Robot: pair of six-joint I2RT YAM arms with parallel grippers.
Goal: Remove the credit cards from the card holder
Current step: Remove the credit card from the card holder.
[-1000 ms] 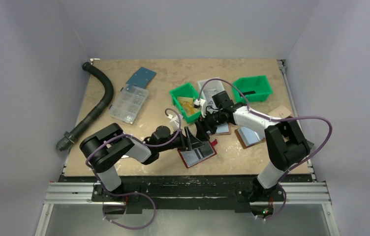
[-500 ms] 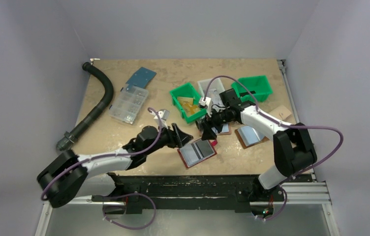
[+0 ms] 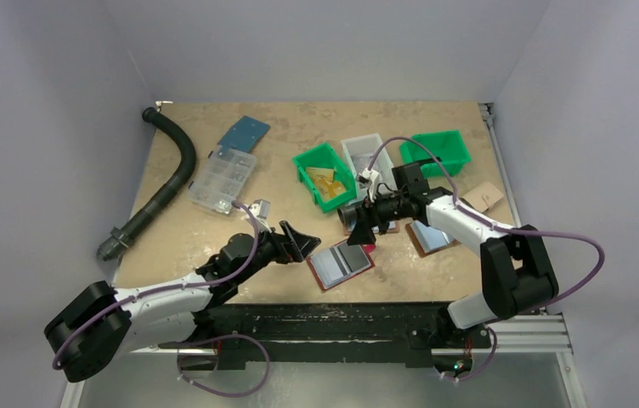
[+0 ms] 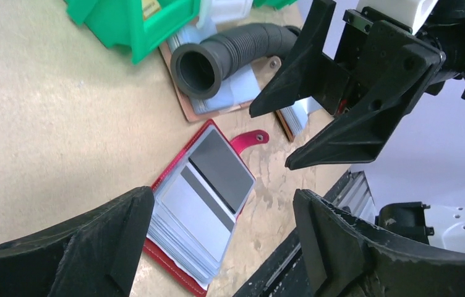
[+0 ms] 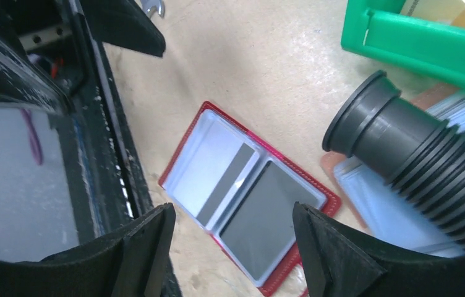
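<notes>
- Tan worktop (image 3: 214,229) sits between pale walls; a long black hose (image 3: 167,178) curves along its left side, with a clear compartment box (image 3: 223,180) and a blue plate (image 3: 244,133) near it.
- Two green bins (image 3: 323,176) stand toward the back, right of centre.
- The card holder (image 5: 205,124) lies spread open and flat near the worktop's front edge, between the two hands; its red tab (image 4: 251,137) points toward the brown folders (image 3: 429,238) just beyond it.
- The credit cards (image 5: 214,173) sit in its pockets; a pale one with a dark stripe fills one side and a dark-looking one fills the other; the left wrist view shows more card edges stacked beneath.
- The left hand (image 3: 301,241) hovers just left of the holder; it is released, fingers wide apart, nothing between them.
- The right hand (image 3: 366,231) hangs over the holder's far edge; it too is released and grasps nothing.
- A short ribbed grey tube (image 5: 403,148) lies over one brown folder.
</notes>
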